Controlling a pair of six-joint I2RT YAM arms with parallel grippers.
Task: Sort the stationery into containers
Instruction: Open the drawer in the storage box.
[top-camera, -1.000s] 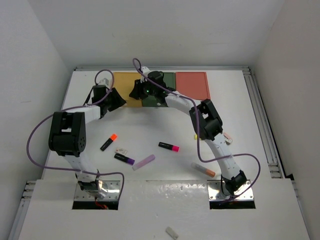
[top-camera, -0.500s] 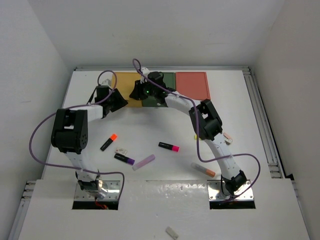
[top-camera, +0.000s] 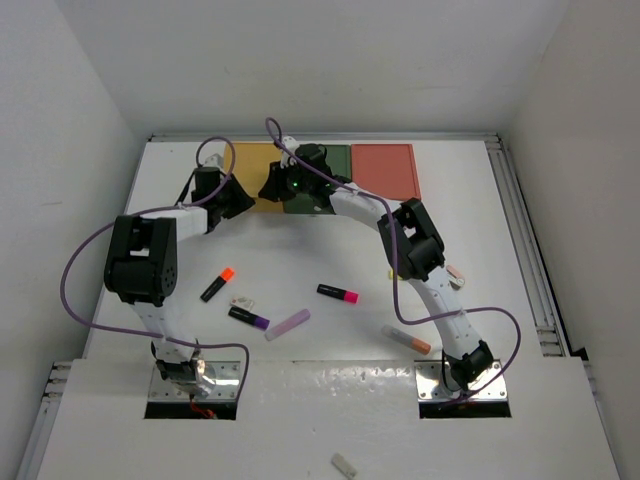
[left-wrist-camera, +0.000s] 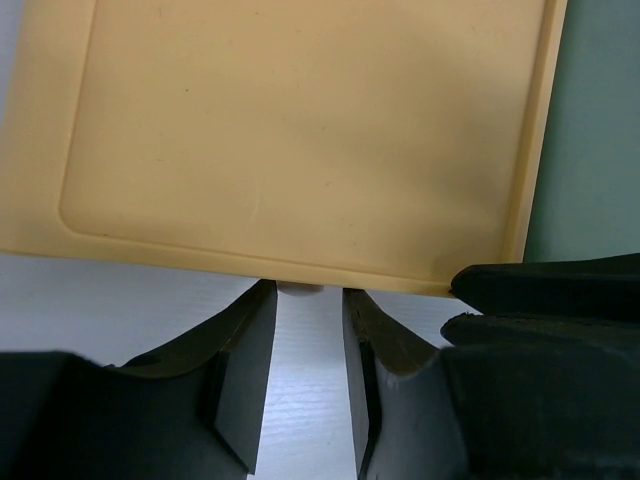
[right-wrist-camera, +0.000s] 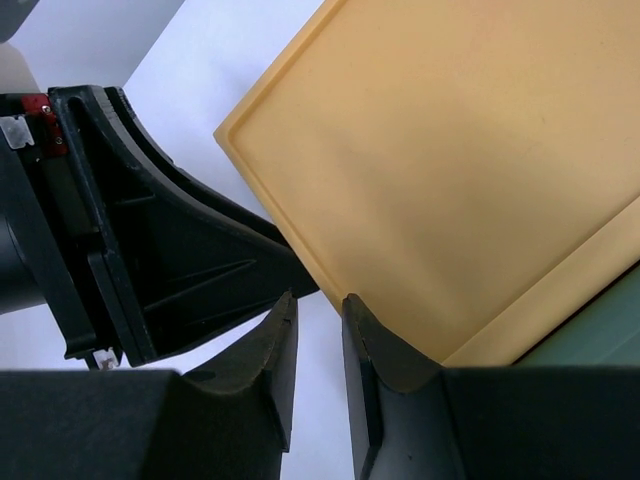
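Three containers line the table's far edge: mustard yellow (top-camera: 252, 160), dark green (top-camera: 335, 160) and salmon red (top-camera: 385, 170). My left gripper (top-camera: 238, 200) is at the yellow box's front edge. Its jaws stand open on either side of the small brownish knob (left-wrist-camera: 300, 291), with a gap on the right. My right gripper (top-camera: 272, 188) hovers at the same box's front right corner (right-wrist-camera: 300, 255), jaws narrowly open with nothing between them. Stationery lies mid-table: orange-capped marker (top-camera: 217, 284), purple-capped marker (top-camera: 248, 318), lilac stick (top-camera: 287, 324), pink-capped marker (top-camera: 338, 293), clear tube (top-camera: 407, 340) and an eraser (top-camera: 242, 301).
Another small eraser (top-camera: 456, 274) lies by the right arm's elbow. A pale stub (top-camera: 343, 464) rests on the near ledge. The two grippers sit close together, and each shows as a black bulk in the other's wrist view. White walls enclose the table.
My left gripper has edged toward the yellow box and its jaws have narrowed around the knob. The right gripper has stayed in place, its jaws slightly narrower.
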